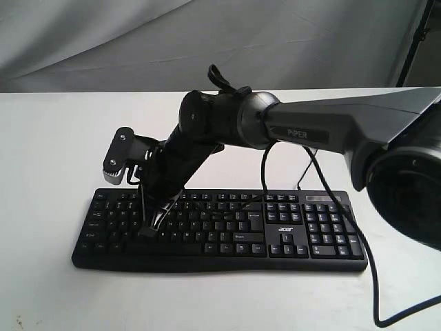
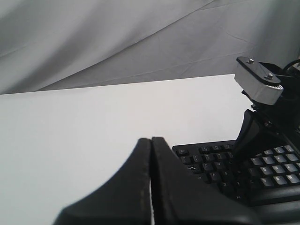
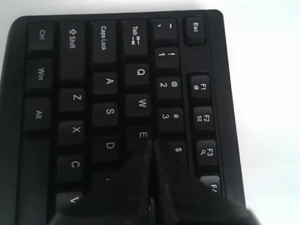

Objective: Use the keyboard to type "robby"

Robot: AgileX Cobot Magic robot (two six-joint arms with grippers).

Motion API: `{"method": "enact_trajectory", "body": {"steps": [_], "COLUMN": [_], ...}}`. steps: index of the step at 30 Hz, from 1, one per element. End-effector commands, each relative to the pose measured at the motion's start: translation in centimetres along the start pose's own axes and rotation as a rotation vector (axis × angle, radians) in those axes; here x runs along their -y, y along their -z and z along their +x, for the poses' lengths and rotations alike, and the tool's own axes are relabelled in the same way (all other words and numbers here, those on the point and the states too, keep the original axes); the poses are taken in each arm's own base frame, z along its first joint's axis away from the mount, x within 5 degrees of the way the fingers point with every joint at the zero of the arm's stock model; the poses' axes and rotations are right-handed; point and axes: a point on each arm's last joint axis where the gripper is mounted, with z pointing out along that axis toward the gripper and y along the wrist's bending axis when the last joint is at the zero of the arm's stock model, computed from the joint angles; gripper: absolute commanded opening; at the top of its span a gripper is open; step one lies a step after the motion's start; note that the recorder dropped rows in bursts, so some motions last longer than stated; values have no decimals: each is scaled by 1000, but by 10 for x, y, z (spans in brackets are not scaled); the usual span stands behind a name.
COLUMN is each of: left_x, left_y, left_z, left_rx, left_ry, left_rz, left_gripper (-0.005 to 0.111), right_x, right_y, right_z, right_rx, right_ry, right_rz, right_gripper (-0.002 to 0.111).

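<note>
The black keyboard (image 1: 289, 231) lies across the white table, its acer logo facing the front edge. My right arm reaches over from the right to the keyboard's left half. Its gripper (image 1: 149, 230) is shut, with the tips down on the letter keys. In the right wrist view the closed tips of the right gripper (image 3: 151, 141) rest at the edge of the E key (image 3: 143, 135), beside the 4 key; the keys beneath the fingers are hidden. My left gripper (image 2: 151, 139) is shut on nothing and hangs over bare table off the Esc end of the keyboard (image 2: 211, 157).
The table (image 1: 48, 138) is white, with a grey cloth backdrop behind it. A thin black cable (image 1: 371, 276) loops down past the keyboard's right end. The right arm's grey wrist camera mount (image 2: 258, 82) stands above the keys.
</note>
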Motion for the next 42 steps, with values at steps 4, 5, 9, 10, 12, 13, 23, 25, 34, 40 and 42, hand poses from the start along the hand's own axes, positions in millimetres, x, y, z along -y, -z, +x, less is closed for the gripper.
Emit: {"method": "enact_trajectory", "body": {"steps": [4,5,9,10,12,13,23,25,34,40,42], "left_x": [0,0,0,0,0,0,0,0,0,0,0], "left_y": [0,0,0,0,0,0,0,0,0,0,0], "left_z": [1,1,1,1,1,1,1,1,1,1,1], "left_rx": [5,5,5,5,5,5,5,5,5,5,5], "left_ry": [-3,-3,-3,-3,-3,-3,-3,-3,-3,-3,-3], "left_rz": [5,5,5,5,5,5,5,5,5,5,5], "left_gripper": [0,0,0,0,0,0,0,0,0,0,0], "right_x": [-2,-2,-2,-2,-2,-2,-2,-2,-3,-3,-3], "right_y": [1,1,1,1,1,1,1,1,-6,-6,-6], "right_z": [-3,-3,-3,-3,-3,-3,-2,-2,1,2,2], "right_rx": [1,0,-3,-3,-3,-3,-4,-5,-15,-19,-19], "right_ry": [3,3,5,5,5,5,5,5,2,2,2], "right_rz": [-6,-8,-11,-11,-11,-12,-13,-15,-21,-30,-30], "right_gripper": [0,0,0,0,0,0,0,0,0,0,0]}}
